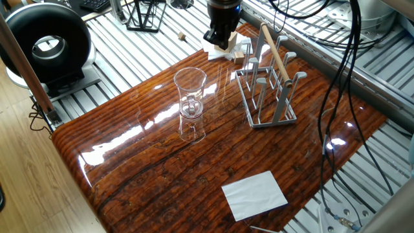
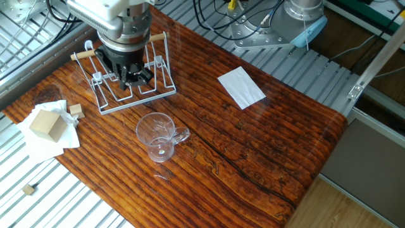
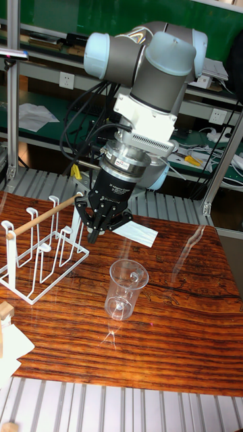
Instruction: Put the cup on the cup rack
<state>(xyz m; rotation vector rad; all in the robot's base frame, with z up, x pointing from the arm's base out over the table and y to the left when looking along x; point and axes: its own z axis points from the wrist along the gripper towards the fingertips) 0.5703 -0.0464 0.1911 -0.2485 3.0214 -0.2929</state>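
Observation:
The cup is clear glass with a small side handle and stands upright on the wooden table, left of the cup rack. The cup rack is a white wire frame with upright pegs and a light wooden rod. It holds nothing. My gripper hangs in the air above the table's far end, behind the cup and beside the rack. Its fingers are closed and hold nothing. It touches neither the cup nor the rack.
A white sheet lies flat near one table corner. A wooden block rests on crumpled white paper by the rack, with a smaller block beside the paper and another off the table. Off the table stand a black wire stand and a round black device. Cables hang nearby.

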